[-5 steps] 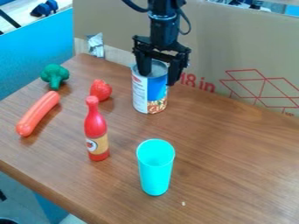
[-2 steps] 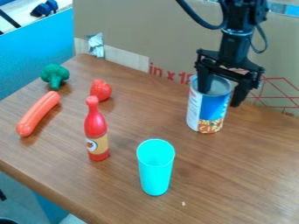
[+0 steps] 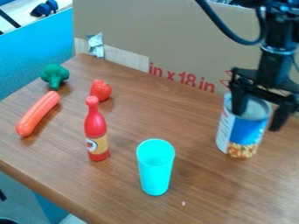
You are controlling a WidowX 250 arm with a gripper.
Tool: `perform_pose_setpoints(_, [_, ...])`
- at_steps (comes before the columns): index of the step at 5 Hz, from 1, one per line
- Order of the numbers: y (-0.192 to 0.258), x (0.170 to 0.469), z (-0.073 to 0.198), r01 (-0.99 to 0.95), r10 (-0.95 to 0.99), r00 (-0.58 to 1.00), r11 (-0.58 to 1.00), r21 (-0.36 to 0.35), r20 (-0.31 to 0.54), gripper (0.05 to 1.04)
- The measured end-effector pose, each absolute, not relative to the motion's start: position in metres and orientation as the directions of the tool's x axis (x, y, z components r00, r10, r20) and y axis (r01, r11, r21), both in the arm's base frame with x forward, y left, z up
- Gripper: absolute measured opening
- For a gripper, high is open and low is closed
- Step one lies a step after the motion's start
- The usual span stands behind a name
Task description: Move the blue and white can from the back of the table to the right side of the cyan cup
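Observation:
The gripper (image 3: 260,114) is at the right side of the view, open at the upper part of a can (image 3: 238,134) with a blue, white and food-patterned label. One finger overlaps the can's rim at the left, and the other lies along its right side. The can leans slightly; whether its base touches the table (image 3: 192,113) is unclear. To the can's left and nearer the camera, a turquoise cup (image 3: 155,170) stands upright.
A red bottle (image 3: 95,131) stands left of the cup. Behind it lie a strawberry (image 3: 101,90), a sausage (image 3: 38,113) and green broccoli (image 3: 55,75). A cardboard panel (image 3: 169,39) rises along the table's back edge.
The gripper and the can have moved together to the right and toward the camera. The cup, bottle and toy foods have kept their places.

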State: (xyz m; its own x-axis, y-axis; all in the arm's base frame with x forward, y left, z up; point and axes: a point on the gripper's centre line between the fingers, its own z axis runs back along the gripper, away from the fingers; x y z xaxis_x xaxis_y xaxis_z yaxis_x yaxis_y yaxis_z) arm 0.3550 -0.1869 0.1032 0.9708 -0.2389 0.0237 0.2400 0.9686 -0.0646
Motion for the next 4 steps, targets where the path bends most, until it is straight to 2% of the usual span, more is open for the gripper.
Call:
perform_pose_setpoints(1, [-0.198,0.349,0.105,0.249,-0.246,0.968,0.964,-0.096,0.043,1.001])
perform_pose_setpoints(2, [-0.196,0.35,0.106,0.239,-0.236,0.971,0.966,-0.095,0.05,1.001])
perform_pose_setpoints(4, [-0.154,0.359,0.117,0.129,-0.122,0.989,0.988,-0.081,0.08,1.001])
